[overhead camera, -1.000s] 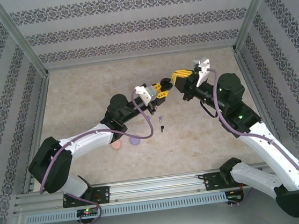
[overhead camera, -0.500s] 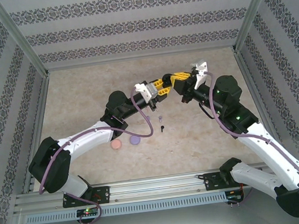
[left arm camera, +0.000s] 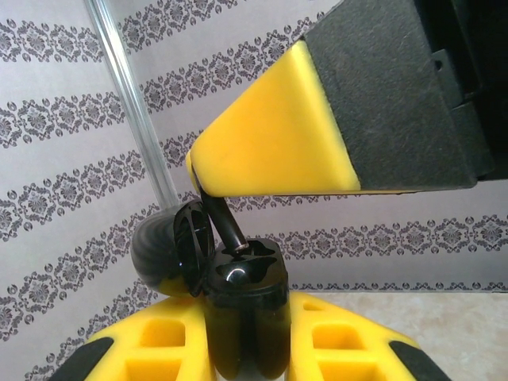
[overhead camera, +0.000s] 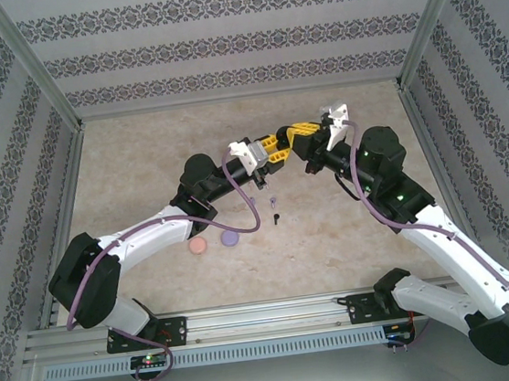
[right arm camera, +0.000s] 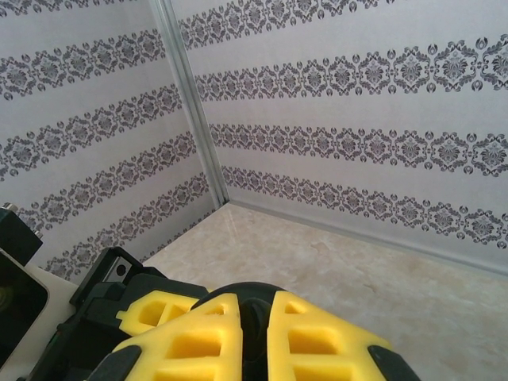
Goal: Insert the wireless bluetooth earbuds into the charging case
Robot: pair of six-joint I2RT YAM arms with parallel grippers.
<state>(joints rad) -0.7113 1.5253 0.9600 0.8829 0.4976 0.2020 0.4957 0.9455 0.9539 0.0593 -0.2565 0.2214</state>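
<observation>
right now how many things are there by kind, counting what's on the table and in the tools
charging case: 1, the black case, lid open, in the left tool
round discs: 2, pink disc, purple disc, on the table
earbuds: 4, held black earbud in the right tool; two loose purple earbuds, loose black earbud on the table
total: 7

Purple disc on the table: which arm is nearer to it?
Left. The left arm passes close by the purple disc, just beyond it and to its left; the right arm stands far off to the disc's right.
</observation>
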